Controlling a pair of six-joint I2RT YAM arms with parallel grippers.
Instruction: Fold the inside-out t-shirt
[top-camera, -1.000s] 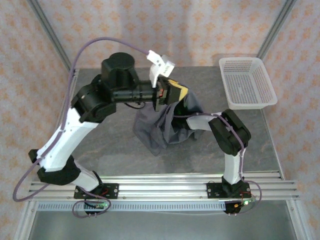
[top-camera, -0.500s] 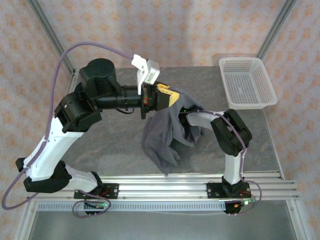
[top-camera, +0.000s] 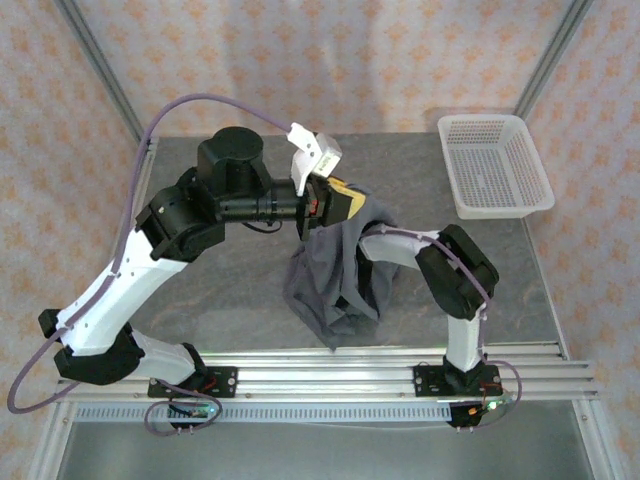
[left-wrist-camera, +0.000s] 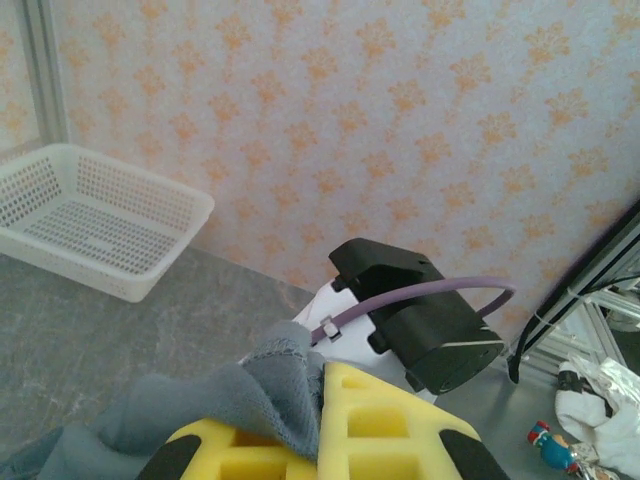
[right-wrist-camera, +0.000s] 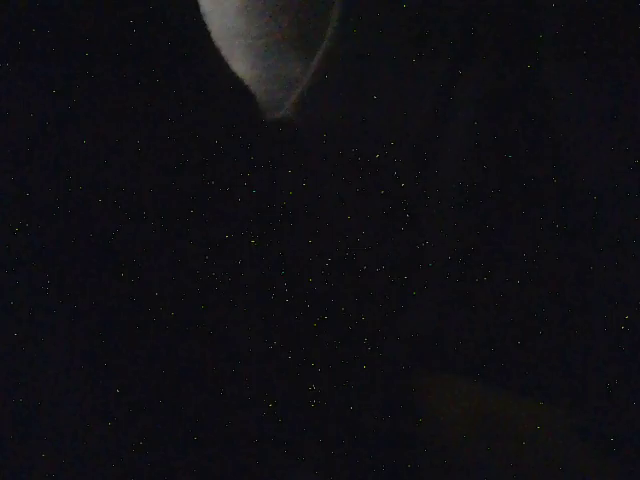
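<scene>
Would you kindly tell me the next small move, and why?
Probably close the right claw on inner cloth: the left claw pinches the t-shirt by an edge, holding it lifted, and the right arm reaches inside the hanging shirt, its camera dark.

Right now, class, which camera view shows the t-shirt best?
Top external: most of the t-shirt hangs bunched from the left gripper. Left wrist catches a pinched fold between its fingers; right wrist is too dark to tell.

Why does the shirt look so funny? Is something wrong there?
The t-shirt isn't flat: it hangs in a crumpled bunch from the left gripper, pinched between its yellow fingers. The right arm reaches inside the cloth, so its wrist camera sees mostly dark. The white basket sits straight in its corner.
</scene>
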